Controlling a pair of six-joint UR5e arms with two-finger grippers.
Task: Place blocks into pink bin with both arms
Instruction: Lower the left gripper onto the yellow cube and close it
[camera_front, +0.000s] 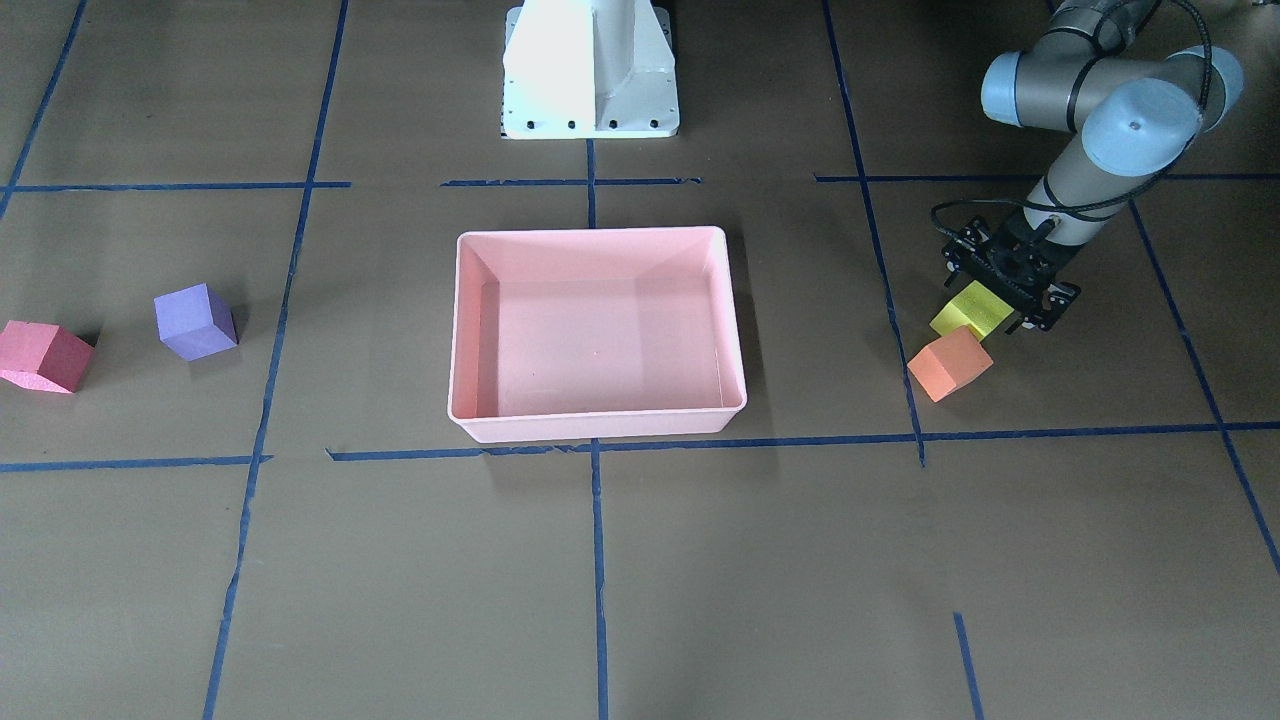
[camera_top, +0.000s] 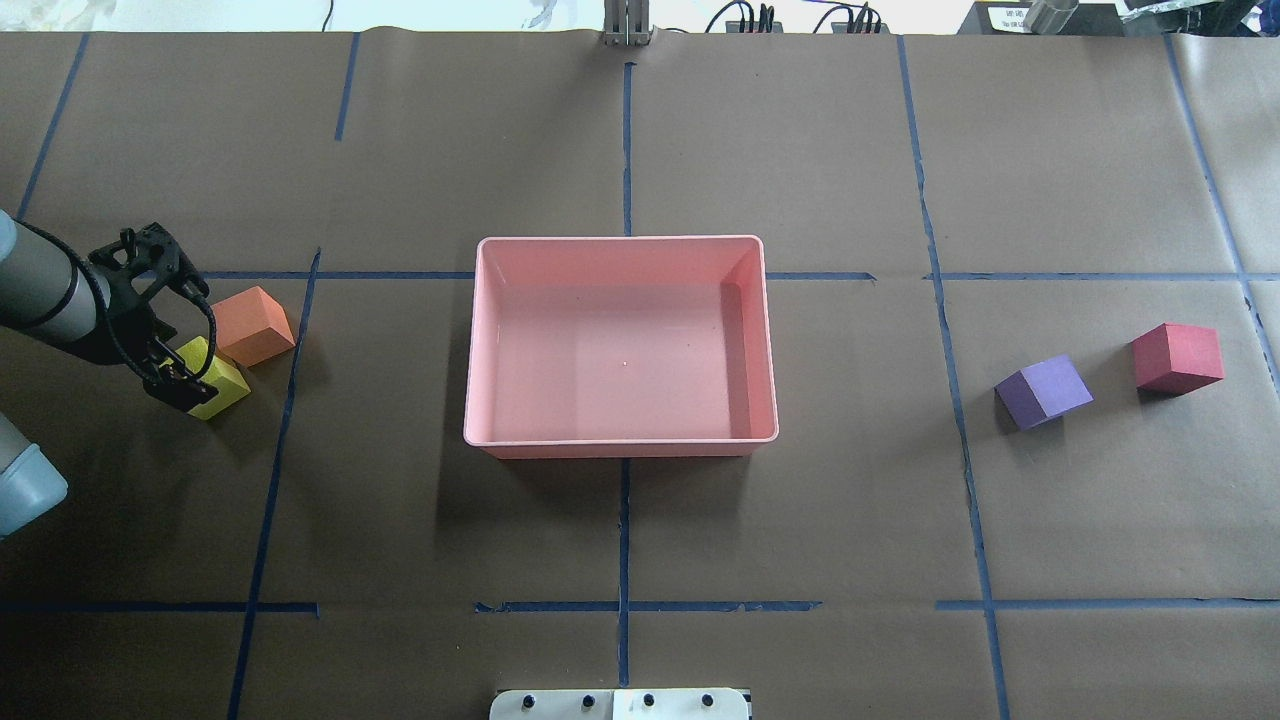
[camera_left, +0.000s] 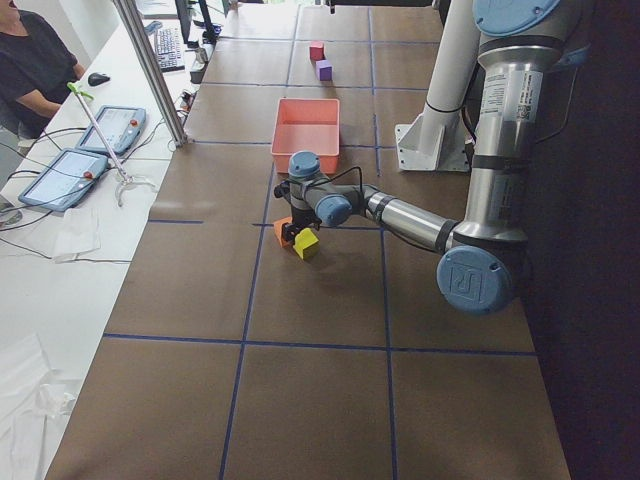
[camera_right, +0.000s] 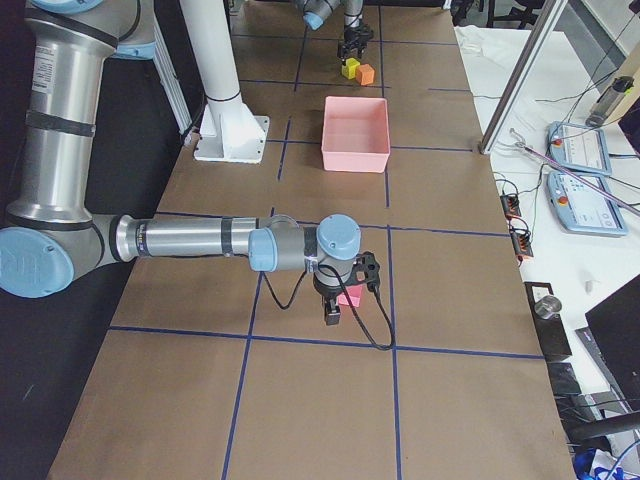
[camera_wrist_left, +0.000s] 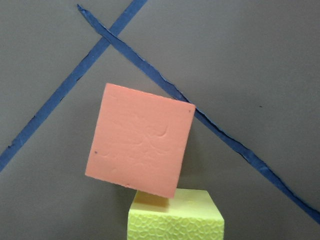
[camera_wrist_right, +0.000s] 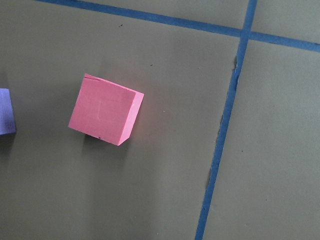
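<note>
The empty pink bin (camera_front: 600, 232) sits mid-table, also in the overhead view (camera_top: 620, 240). My left gripper (camera_front: 985, 305) is low over the table, fingers open just above the yellow-green block (camera_front: 970, 310), (camera_top: 222, 385). The orange block (camera_front: 950, 365) touches it, also in the left wrist view (camera_wrist_left: 140, 145). The purple block (camera_top: 1043, 390) and pink-red block (camera_top: 1178, 357) lie on the other side of the bin. My right gripper (camera_right: 335, 305) hangs over the pink-red block (camera_wrist_right: 106, 116). It shows only in the exterior right view, and it is open.
The white pedestal (camera_front: 590, 70) stands behind the bin. Blue tape lines (camera_top: 624, 520) grid the brown table. A side bench with tablets (camera_left: 70, 170) and a seated operator (camera_left: 30, 60) runs along the table's edge opposite the pedestal.
</note>
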